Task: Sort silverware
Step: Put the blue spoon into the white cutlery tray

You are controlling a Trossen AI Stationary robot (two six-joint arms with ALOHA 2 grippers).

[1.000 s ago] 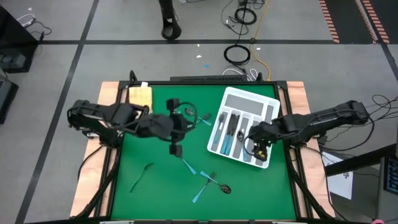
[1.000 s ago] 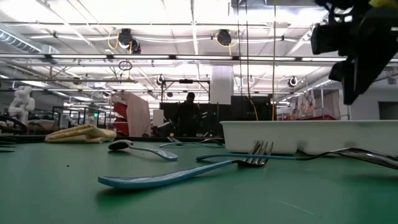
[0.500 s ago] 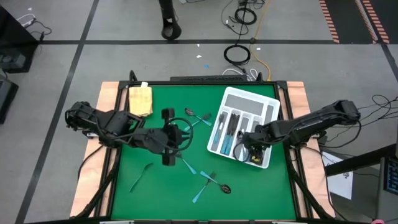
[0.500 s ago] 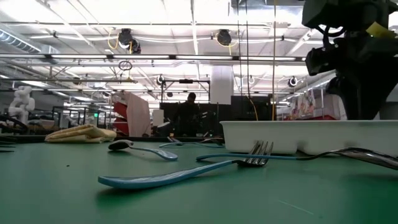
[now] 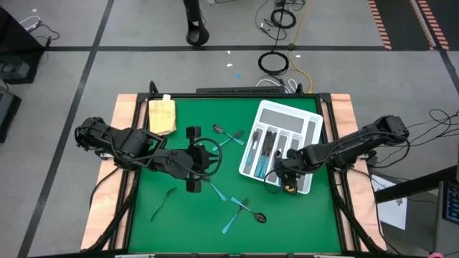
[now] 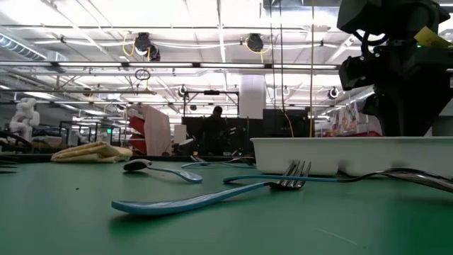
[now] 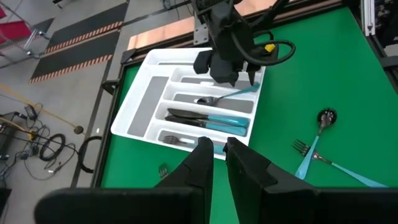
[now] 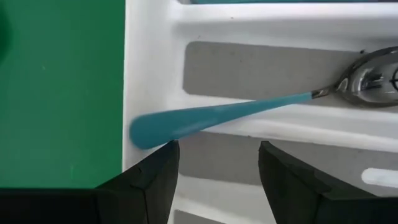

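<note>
A white divided tray [image 5: 287,115] [image 7: 140,112] stands at the table's right. It holds dark-headed, light-blue-handled knives [image 7: 205,118], a fork [image 7: 180,142] and a spoon [image 8: 236,112] [image 7: 230,96]. The spoon lies slantwise over a divider, its handle end on the tray's end wall. My right gripper [image 8: 217,174] [image 5: 283,175] hangs open just over that end of the tray, both fingers on the same side of the handle. My left gripper [image 7: 217,146] [image 5: 199,163] is slightly open and holds nothing, over mid-table, pointing at the tray. Loose silverware [image 5: 240,208] lies on the green mat.
More loose pieces: a fork [image 5: 163,201] near the table's left, two pieces [image 5: 228,135] beside the tray's left side, a fork [image 6: 212,198] and a spoon [image 6: 159,170] in the low view. A folded tan cloth [image 5: 162,115] sits at the far left corner.
My right gripper has moved toward the table's left along the tray's near end and come lower. My left gripper has drawn back a little toward the table's near left, then stayed still.
</note>
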